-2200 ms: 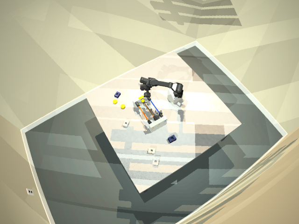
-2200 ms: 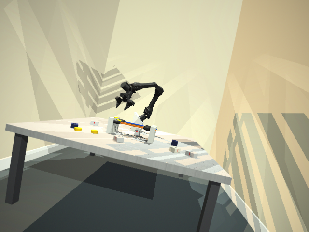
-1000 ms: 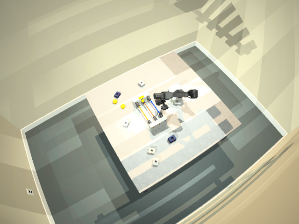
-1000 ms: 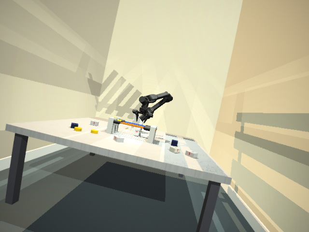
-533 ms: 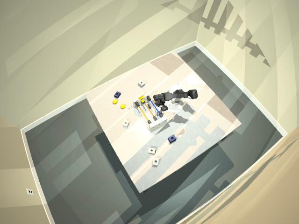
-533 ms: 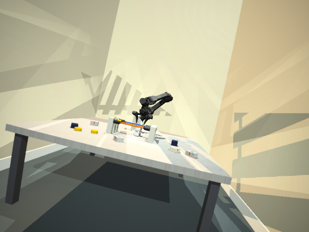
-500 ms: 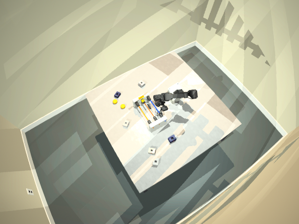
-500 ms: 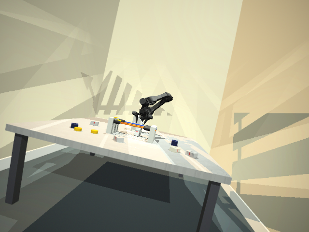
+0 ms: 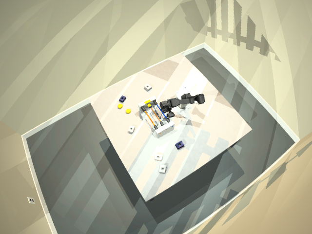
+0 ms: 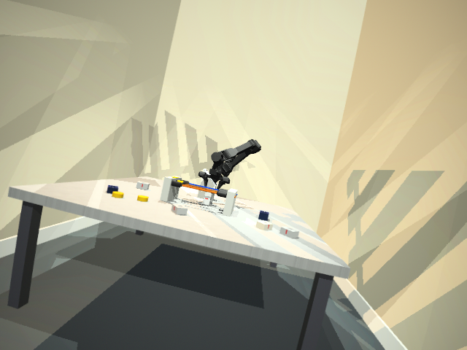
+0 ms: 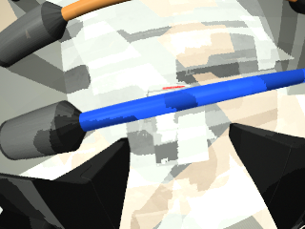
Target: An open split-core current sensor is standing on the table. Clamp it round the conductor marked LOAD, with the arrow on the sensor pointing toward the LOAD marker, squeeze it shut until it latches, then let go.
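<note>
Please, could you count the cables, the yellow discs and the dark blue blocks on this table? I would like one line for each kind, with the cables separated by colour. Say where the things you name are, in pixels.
Orange cables (image 9: 149,118) (image 9: 155,114) (image 10: 199,189) (image 11: 91,9): 2
Blue cable (image 9: 161,111) (image 10: 199,186) (image 11: 157,105): 1
Yellow discs (image 9: 120,106) (image 9: 127,110) (image 10: 117,195) (image 10: 142,198): 2
Dark blue blocks (image 9: 121,99) (image 9: 177,146) (image 10: 112,189) (image 10: 263,216): 2
Total: 7

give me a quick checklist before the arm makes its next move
1. Gripper open and holding nothing: ok
2. White piece with a red mark in the wrist view: ok
3. Straight view of that piece, nothing across it: not ok, the blue cable crosses in front
4. Safe clearance between fingers and blue cable: cannot tell
5. Sensor clamped round the middle orange cable, which carries the yellow tag: not ok
6. Sensor arrow direction: cannot tell
</note>
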`<state>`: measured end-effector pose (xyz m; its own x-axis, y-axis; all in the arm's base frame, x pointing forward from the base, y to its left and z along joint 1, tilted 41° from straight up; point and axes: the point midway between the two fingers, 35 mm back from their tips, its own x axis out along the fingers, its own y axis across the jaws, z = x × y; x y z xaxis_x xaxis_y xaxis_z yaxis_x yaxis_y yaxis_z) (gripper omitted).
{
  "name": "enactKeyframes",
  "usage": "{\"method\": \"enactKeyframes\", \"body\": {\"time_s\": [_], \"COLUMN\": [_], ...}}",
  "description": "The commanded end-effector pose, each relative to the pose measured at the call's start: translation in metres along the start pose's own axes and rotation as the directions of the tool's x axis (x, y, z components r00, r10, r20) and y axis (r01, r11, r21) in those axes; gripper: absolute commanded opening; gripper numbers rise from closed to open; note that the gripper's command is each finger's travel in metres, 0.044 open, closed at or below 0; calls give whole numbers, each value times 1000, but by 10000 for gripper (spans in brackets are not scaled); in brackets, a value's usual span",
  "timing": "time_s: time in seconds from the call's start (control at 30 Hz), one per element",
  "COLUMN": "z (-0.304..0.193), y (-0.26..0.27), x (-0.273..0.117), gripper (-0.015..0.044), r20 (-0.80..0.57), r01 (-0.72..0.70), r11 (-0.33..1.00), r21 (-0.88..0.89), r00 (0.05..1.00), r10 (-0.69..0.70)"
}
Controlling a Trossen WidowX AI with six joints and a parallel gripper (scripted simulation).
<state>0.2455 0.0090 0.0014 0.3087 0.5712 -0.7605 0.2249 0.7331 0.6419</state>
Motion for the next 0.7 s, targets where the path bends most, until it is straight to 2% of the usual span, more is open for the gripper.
{"method": "enactKeyframes", "body": {"time_s": [0.0,0.3,0.47,0.67], "z": [-3,-4,-2,-2], "y": [-1,0,2,2], "x": [7,19,16,16], "gripper": [329,329,198,158], "r20": [-8,-8,-1,-1], "r01": [0,-3,-6,-6], "r11": [1000,1000,1000,1000], "r21": [10,11,0,0], "r00": [1000,1000,1000,1000], "r10": [0,3,6,6]}}
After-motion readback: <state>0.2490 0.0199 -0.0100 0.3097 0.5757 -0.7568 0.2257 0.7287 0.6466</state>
